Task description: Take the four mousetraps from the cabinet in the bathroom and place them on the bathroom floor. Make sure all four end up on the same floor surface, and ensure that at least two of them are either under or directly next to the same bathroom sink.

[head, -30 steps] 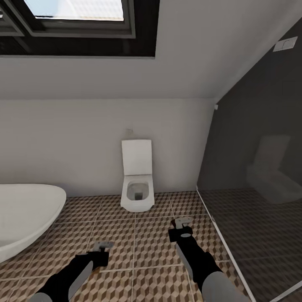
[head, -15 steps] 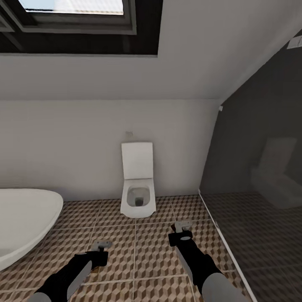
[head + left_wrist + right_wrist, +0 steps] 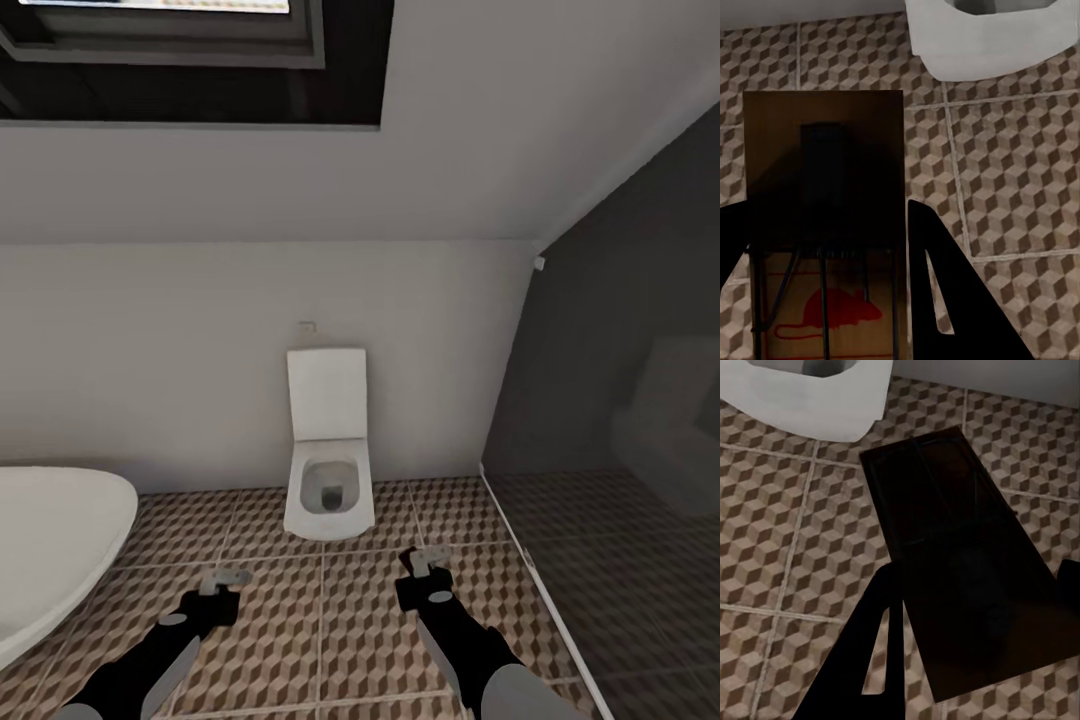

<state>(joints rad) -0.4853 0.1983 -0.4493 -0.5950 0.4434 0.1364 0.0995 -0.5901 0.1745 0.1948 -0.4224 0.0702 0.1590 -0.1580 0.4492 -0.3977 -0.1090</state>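
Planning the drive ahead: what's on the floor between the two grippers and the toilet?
Bare patterned floor tiles, in the head view, between the left gripper, right gripper and toilet.

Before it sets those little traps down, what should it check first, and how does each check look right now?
1. Left claw has a mousetrap: ok, the wooden board with wire parts and a red mouse print sits between its fingers.
2. Right claw has a load: ok that a flat board is held, but it is too dark to confirm as a mousetrap.
3. Bathroom floor below both claws is bare tile: ok.
4. Sink nearby: not ok, ahead stand a toilet and a bathtub, not the sink.
5. Room to move: ok, the dark glass panel stands off to the right arm's side.
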